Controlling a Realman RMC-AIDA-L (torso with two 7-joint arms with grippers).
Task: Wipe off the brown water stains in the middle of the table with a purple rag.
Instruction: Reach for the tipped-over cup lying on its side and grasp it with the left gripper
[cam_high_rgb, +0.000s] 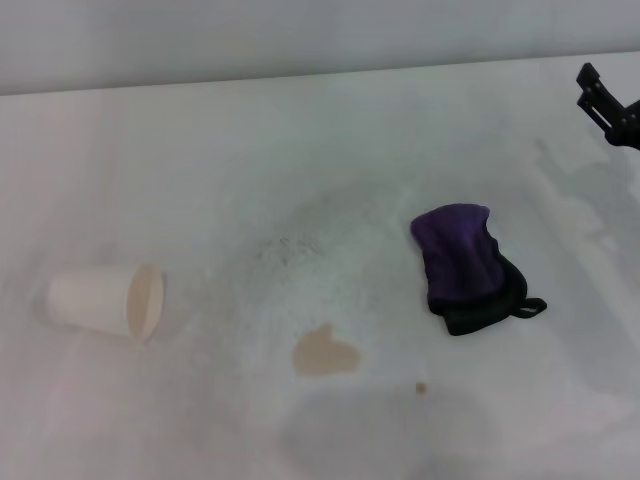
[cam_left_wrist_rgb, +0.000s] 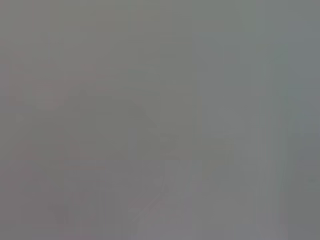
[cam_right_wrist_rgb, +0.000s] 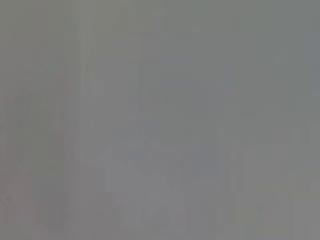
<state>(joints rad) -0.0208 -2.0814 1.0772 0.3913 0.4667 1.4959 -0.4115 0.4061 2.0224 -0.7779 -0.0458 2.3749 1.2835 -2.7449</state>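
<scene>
Our right claw (cam_high_rgb: 607, 105) hangs beyond the purple rag (cam_high_rgb: 462, 262), well apart; whether it's clenched, we cannot tell.

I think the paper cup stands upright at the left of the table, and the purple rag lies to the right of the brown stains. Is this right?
Not fully. In the head view the paper cup lies on its side, with its open mouth turned toward the brown stains. The rest holds: the cup is at the left of the table, and the purple rag lies to the right of the stains.
</scene>
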